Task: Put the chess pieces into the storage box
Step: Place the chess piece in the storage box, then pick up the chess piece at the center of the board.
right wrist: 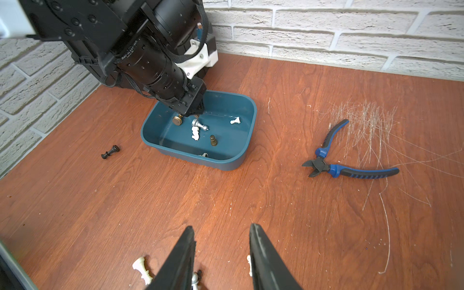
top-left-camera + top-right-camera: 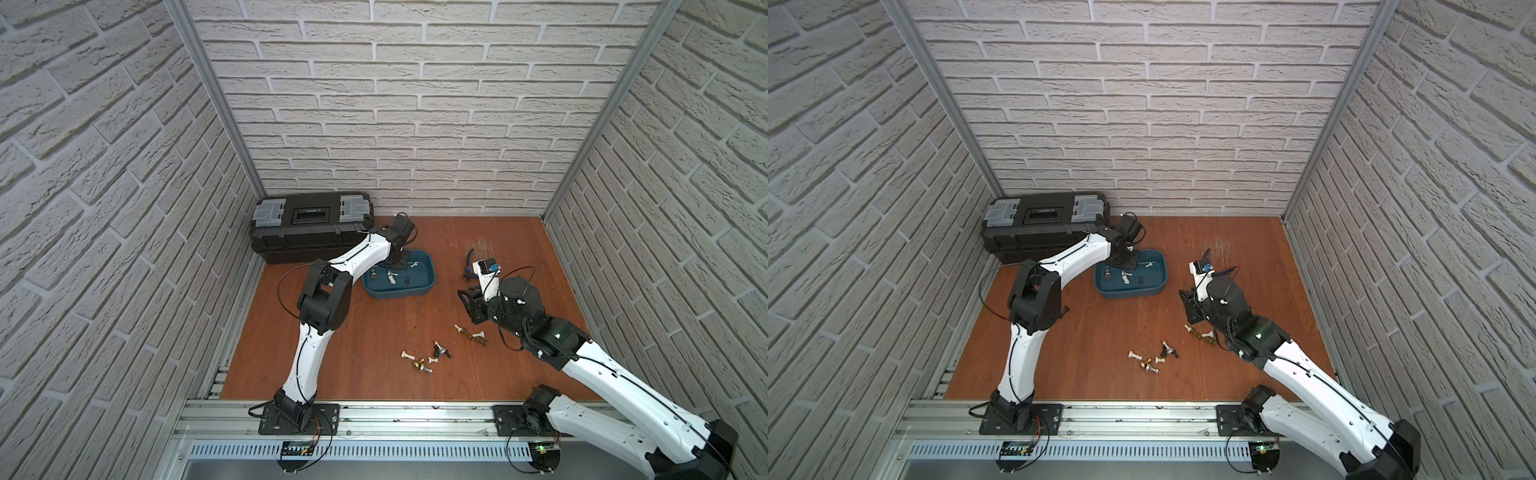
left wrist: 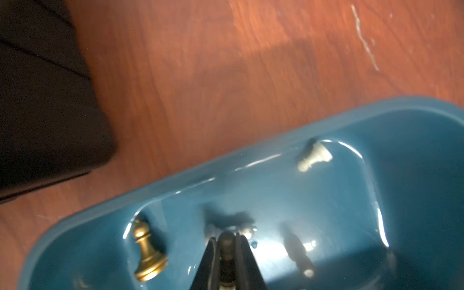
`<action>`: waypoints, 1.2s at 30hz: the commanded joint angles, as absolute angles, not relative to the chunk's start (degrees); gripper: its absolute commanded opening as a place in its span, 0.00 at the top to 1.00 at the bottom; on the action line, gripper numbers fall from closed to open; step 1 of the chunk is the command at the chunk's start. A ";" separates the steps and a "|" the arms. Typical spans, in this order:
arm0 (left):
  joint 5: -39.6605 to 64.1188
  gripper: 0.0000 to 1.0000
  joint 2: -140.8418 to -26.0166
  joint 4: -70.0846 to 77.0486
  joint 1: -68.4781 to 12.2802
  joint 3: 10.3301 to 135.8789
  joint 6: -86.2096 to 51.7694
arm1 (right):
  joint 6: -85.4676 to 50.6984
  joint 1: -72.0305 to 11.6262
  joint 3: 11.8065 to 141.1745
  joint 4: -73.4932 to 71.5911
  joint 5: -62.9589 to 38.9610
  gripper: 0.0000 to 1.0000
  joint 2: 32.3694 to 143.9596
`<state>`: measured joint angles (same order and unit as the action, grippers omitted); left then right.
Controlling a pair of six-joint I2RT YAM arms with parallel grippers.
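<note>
- left hand down inside storage box, centre of both top views, clamped on dark pawn
- gold pawn and white piece sit close to box walls
- right hand has fingers apart with nothing between, above chess pieces right of centre
- more pieces lower centre; bare worktop between them and box
- toolbox upper left, near box rim
- pliers well apart from box
</note>
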<state>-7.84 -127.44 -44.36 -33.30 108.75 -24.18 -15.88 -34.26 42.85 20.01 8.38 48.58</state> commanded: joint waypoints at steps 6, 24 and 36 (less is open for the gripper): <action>-6.87 0.80 -126.82 -45.38 -34.27 109.63 -25.76 | -12.83 -34.01 43.83 18.51 9.84 0.59 50.21; -7.92 0.67 -100.76 -37.65 -35.98 88.96 -28.25 | -23.85 -34.29 42.64 35.61 0.63 0.58 55.33; -13.91 0.68 -82.62 -37.15 -32.38 63.46 -34.23 | -25.95 -34.45 42.62 32.51 -4.65 0.58 61.13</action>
